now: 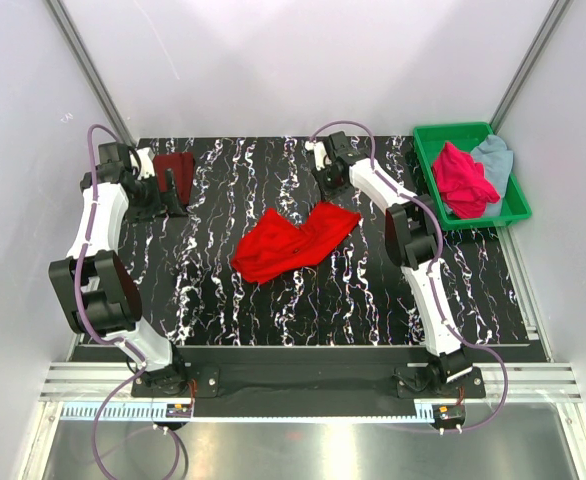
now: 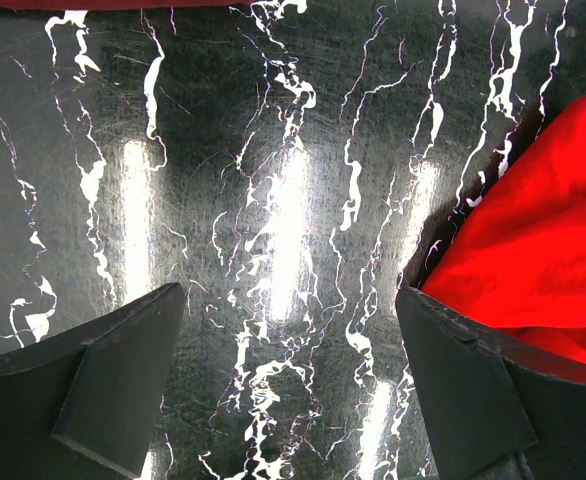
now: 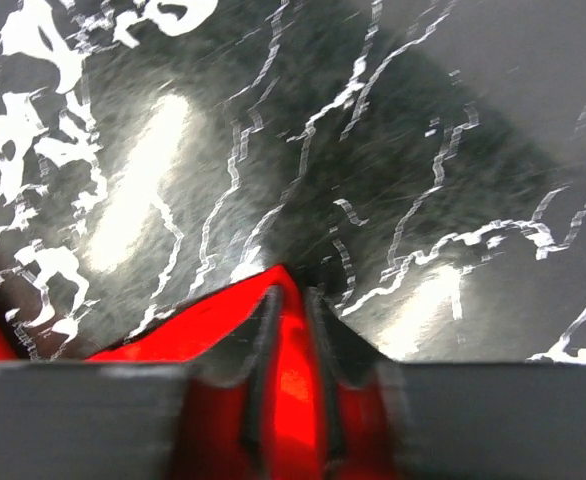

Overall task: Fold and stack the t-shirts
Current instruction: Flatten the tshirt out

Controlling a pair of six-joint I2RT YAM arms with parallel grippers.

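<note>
Right jaws: nearly closed, pinching a raised fold of the bright red t-shirt (image 1: 295, 243). The wrist view is blurred, but red cloth fills the narrow gap between the two fingers (image 3: 256, 350). From the top view, the grip sits at the shirt's far right corner. The rest of the shirt lies crumpled mid-counter (image 1: 223, 300).

Left jaws: wide open, holding nothing, with only bare counter between the fingers (image 2: 123, 380). In the wrist view the red shirt lies off to one side, outside the jaws. In the top view the jaws stand just beside the dark maroon t-shirt (image 1: 176, 165), which lies at the counter's far left corner and is partly hidden by the arm.

Green tray (image 1: 453, 130), far right corner: contains the magenta-pink t-shirt (image 1: 463, 178), bunched, and the pale grey-blue t-shirt (image 1: 495, 158) beside it, touching it.
</note>
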